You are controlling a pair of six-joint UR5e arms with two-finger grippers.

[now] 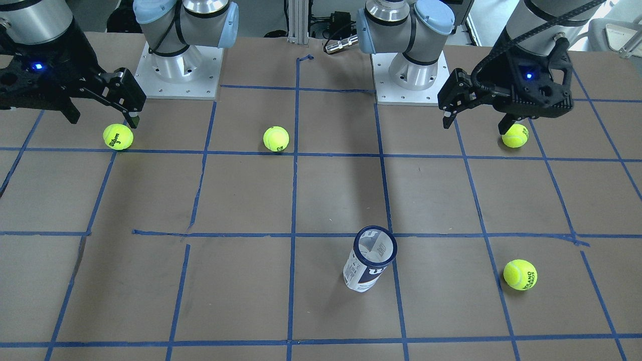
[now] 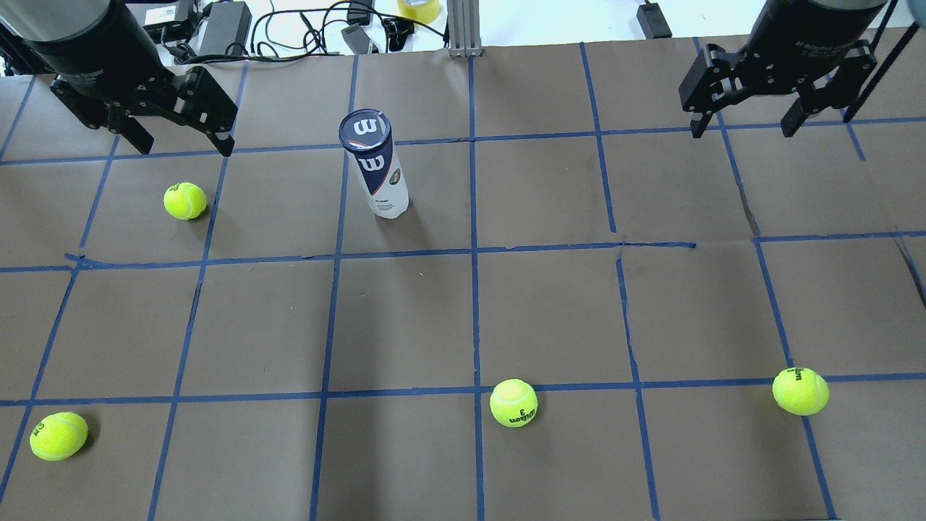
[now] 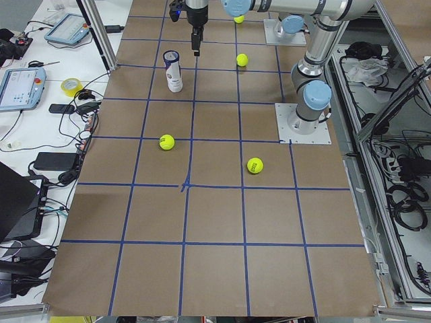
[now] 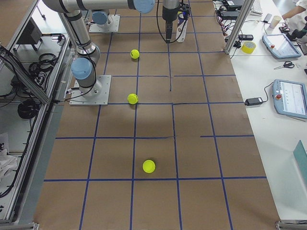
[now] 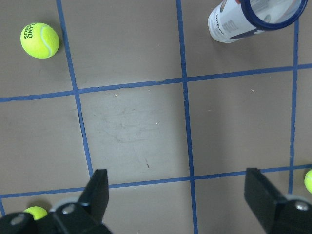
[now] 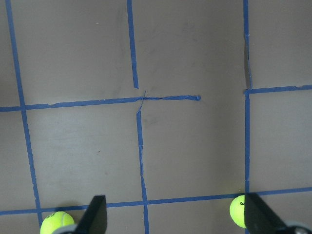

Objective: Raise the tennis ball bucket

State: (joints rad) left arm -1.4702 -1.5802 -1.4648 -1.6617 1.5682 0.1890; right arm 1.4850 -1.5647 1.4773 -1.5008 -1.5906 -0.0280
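The tennis ball bucket [image 2: 376, 170] is a slim clear tube with a white and navy label and a navy rim. It stands upright on the brown table, on the robot's left half toward the far side. It also shows in the front view [image 1: 368, 263], the exterior left view [image 3: 173, 70] and the top right of the left wrist view [image 5: 243, 22]. My left gripper [image 2: 184, 141] is open and empty, raised above the table and apart from the tube; it also shows in the front view [image 1: 476, 123] and the left wrist view [image 5: 178, 195]. My right gripper [image 2: 743, 130] is open and empty, far right.
Several yellow-green tennis balls lie loose: one near the left gripper [image 2: 184, 200], one at the near left [image 2: 58, 435], one near the middle [image 2: 514, 402], one at the near right [image 2: 800, 391]. Blue tape lines grid the table. Cables and tape rolls lie beyond the far edge.
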